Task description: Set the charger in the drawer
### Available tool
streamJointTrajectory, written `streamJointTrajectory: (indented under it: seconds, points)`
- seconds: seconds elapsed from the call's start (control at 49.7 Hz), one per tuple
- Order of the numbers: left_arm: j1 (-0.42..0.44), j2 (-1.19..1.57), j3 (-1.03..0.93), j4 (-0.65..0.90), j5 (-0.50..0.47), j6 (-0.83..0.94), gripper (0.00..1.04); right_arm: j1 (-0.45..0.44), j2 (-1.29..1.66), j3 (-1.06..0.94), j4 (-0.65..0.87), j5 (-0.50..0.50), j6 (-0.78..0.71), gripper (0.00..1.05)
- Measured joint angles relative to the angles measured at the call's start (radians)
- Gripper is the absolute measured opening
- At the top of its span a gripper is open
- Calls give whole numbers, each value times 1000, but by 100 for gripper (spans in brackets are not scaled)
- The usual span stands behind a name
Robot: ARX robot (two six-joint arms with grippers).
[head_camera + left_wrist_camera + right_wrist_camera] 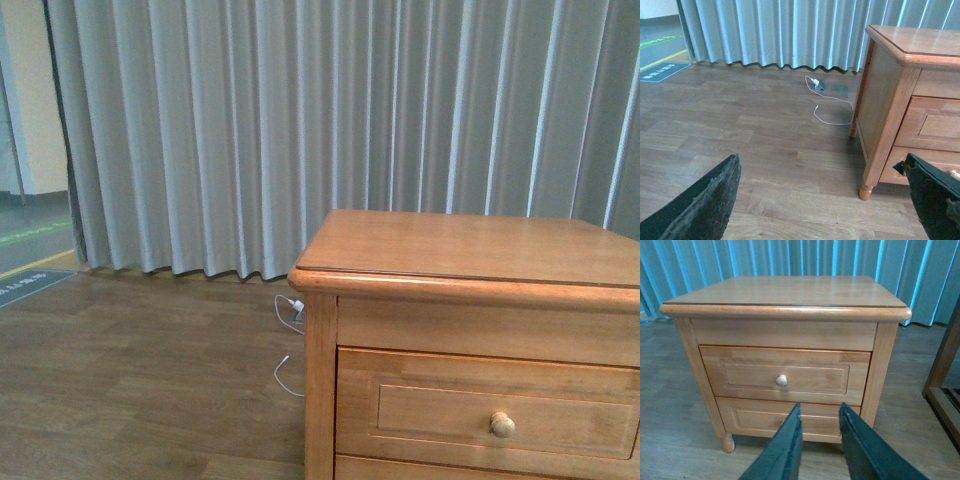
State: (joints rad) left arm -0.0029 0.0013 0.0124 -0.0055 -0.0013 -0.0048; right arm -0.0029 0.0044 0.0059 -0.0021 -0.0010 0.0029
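Pale pleated curtains [300, 130] hang behind dark wood-plank floor [130, 390] — daylight glows through.

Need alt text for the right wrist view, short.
A honey-brown wooden cabinet faces the camera, its upper drawer shut, with one pale round knob. The right gripper hovers before the lower drawer, dark jaws slightly apart and empty; no charger is visible.

The cabinet [785, 315] is honey-brown wood with a smooth, slightly glossy varnish; its top reflects light softly. The drawer [785, 374] front is the same varnished wood, with a pale, smooth round knob [782, 380]. The floor [740, 130] is wood-look planking, brown with a low sheen. The curtain [300, 130] is pale grey cloth, matt and hanging in folds. The left end effector [825, 200] has dark, rough, scuffed fingers [705, 205]. A thin white cable [832, 107] looks like smooth plastic.
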Motion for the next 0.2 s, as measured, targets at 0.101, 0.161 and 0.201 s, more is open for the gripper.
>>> streamJointTrajectory:
  seconds: [0.101,0.161,0.201]
  points:
    - [0,0,0,0,0,0,99,0,0,0,0,0,0,54]
    - [0,0,0,0,0,0,99,0,0,0,0,0,0,65]
    - [0,0,0,0,0,0,99,0,0,0,0,0,0,72]
